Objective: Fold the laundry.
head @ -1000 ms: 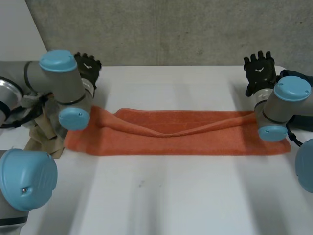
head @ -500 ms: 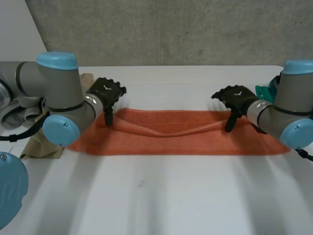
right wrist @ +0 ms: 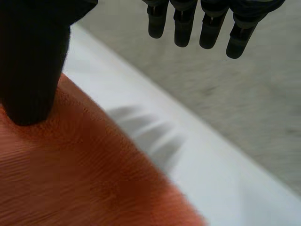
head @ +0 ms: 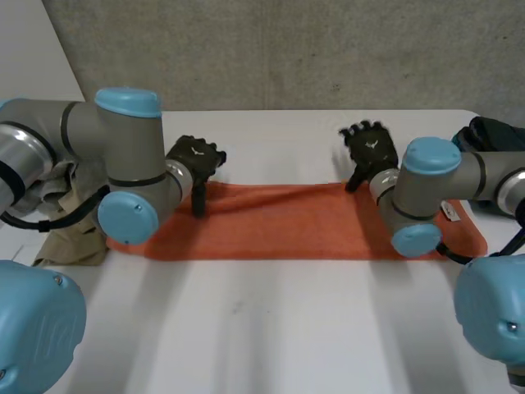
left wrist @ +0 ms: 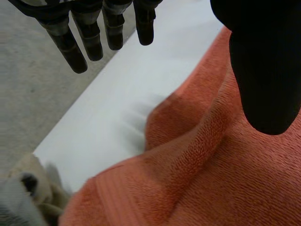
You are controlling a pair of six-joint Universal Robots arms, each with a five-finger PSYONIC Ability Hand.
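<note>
An orange towel (head: 279, 222), folded into a long band, lies flat across the table (head: 271, 328). My left hand (head: 195, 156) hovers at the towel's far edge near its left end. In the left wrist view its fingers (left wrist: 89, 40) are straight and spread over bare table, and its thumb (left wrist: 265, 70) hangs just over a raised fold of the towel (left wrist: 211, 179). My right hand (head: 369, 146) is at the far edge right of the middle. Its fingers (right wrist: 202, 23) are straight and its thumb (right wrist: 33, 61) is over the towel (right wrist: 70, 179). Neither hand holds anything.
A heap of beige and grey clothes (head: 61, 234) lies at the table's left edge, and shows beside the towel's end in the left wrist view as beige cloth (left wrist: 28, 188). A dark bundle (head: 492, 135) sits at the far right. A concrete wall stands behind the table.
Both hands came in from the far corners of the table to the towel's far edge. The sagging upper layer of the towel now lies flatter.
</note>
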